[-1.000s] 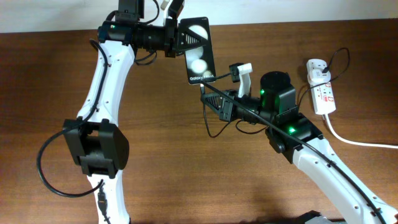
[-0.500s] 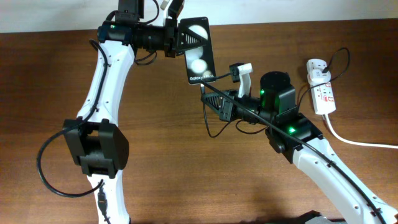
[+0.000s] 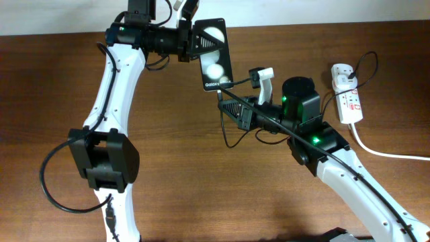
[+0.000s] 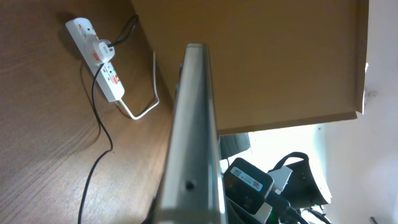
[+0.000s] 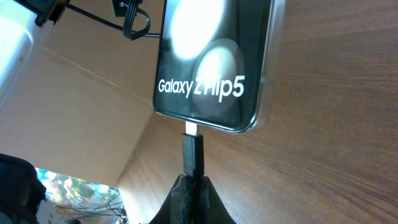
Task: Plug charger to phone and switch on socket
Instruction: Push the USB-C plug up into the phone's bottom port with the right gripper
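Note:
My left gripper (image 3: pixel 195 39) is shut on the phone (image 3: pixel 215 59) and holds it above the table, screen up, with two white spots and "Galaxy" text. In the left wrist view the phone (image 4: pixel 193 124) shows edge-on. My right gripper (image 3: pixel 228 104) is shut on the charger plug (image 5: pixel 192 152), just below the phone's bottom edge. In the right wrist view the plug's metal tip touches the bottom edge of the phone (image 5: pixel 214 62); how deep it sits I cannot tell. The thin black cable (image 4: pixel 99 143) runs to the white adapter (image 3: pixel 342 82) in the socket (image 3: pixel 348 97).
The socket (image 4: pixel 96 56) lies at the table's far right, with its thick white cord (image 3: pixel 383 151) running off the right edge. The left arm's base (image 3: pixel 104 158) stands at the left. A wall board rises behind the table (image 4: pixel 261 56).
My right gripper has hardly moved with the plug; the plug now covers part of the screen text in the overhead view. The left arm has stayed still.

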